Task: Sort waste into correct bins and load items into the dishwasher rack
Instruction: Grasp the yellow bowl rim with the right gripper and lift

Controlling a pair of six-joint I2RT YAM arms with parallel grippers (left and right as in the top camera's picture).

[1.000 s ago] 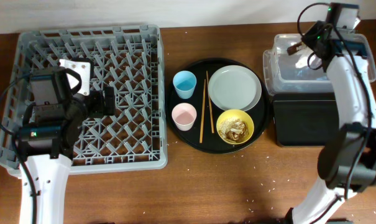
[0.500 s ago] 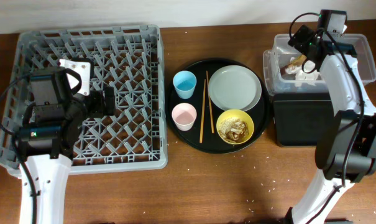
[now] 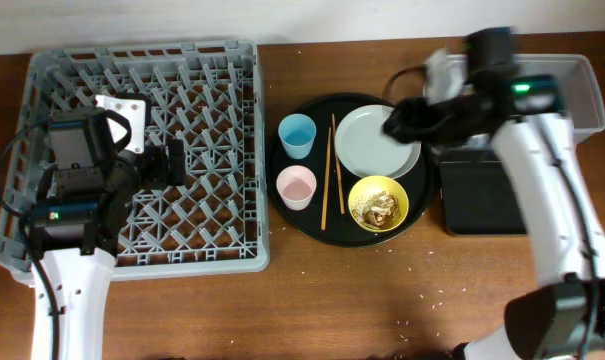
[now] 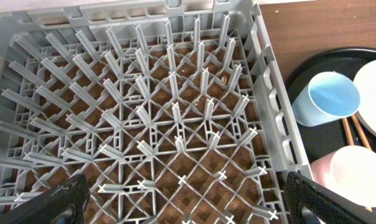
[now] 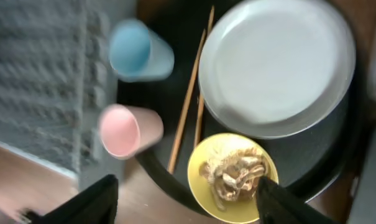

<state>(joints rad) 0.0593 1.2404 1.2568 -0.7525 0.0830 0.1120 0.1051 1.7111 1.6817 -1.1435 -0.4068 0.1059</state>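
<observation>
Soft, even light, faint shadows. Left wrist view sharp. Right wrist view blurred, worst left of the right gripper (image 5: 184, 186).

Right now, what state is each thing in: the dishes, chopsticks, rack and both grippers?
Grey plastic dishwasher rack: no dishes loaded.
Pale grey-green round plate: flat, bare.
Yellow bowl: upright, holding brownish food scraps.
Light-blue cup: upright, empty.
Pink cup: upright, empty.
Thin wooden chopsticks: lying side by side on the round black tray.
Left gripper: open, empty.
Right gripper: open, empty.
</observation>
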